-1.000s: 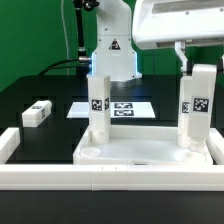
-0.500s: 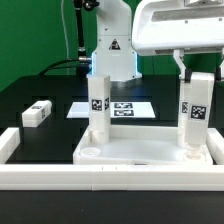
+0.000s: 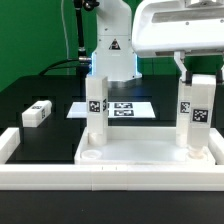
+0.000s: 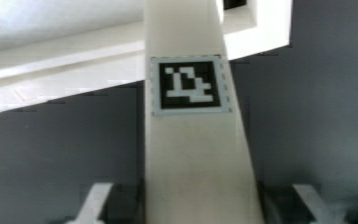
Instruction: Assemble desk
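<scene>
pincer (image 4: pixel 202 200): pinching white square plastic leg (image 3: pixel 196 110) near its top
leg: upright at corner of white rimmed tabletop panel (image 3: pixel 140 157), exterior view's right

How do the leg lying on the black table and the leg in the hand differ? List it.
The loose white plastic leg lies flat on the black table, untouched; the gripped white plastic leg stands upright on the white rimmed tabletop panel, in the hand. Both are square-section with black-and-white tags.

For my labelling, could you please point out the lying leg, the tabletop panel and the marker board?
lying leg (image 3: pixel 37 113): exterior view, its top face.
tabletop panel (image 3: pixel 140 151): exterior view, bare floor.
marker board (image 3: pixel 78 109): exterior view, white margin.
</scene>
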Action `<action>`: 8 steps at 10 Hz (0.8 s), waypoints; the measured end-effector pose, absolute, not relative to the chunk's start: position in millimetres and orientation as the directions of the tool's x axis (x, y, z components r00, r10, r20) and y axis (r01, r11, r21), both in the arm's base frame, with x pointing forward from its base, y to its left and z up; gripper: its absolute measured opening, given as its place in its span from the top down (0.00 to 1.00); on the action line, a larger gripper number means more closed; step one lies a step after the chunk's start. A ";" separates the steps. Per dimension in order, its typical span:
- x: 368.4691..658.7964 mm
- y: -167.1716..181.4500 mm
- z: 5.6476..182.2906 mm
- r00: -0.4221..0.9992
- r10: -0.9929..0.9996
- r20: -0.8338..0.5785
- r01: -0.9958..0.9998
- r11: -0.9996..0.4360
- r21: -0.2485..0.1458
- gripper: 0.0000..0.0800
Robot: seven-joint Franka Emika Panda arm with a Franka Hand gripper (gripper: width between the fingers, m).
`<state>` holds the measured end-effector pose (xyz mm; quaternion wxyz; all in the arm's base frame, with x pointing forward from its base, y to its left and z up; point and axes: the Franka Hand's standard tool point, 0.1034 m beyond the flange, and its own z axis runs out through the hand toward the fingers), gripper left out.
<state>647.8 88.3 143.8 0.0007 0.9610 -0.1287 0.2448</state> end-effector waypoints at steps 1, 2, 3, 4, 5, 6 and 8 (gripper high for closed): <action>648.4 88.2 144.4 0.848 -0.241 0.471 -0.242 -0.968 -0.059 0.63; 649.2 88.5 145.2 0.848 -0.238 0.473 -0.240 -0.969 -0.058 0.63; 649.4 88.6 145.5 0.848 -0.237 0.474 -0.238 -0.970 -0.058 0.63; 649.4 89.0 145.3 0.849 -0.236 0.473 -0.238 -0.970 -0.058 0.63; 649.0 89.3 144.0 0.849 -0.235 0.473 -0.237 -0.970 -0.057 0.63; 649.2 89.4 143.3 0.849 -0.234 0.473 -0.236 -0.970 -0.056 0.63; 650.8 89.8 144.1 0.854 -0.235 0.464 -0.239 -0.970 -0.051 0.63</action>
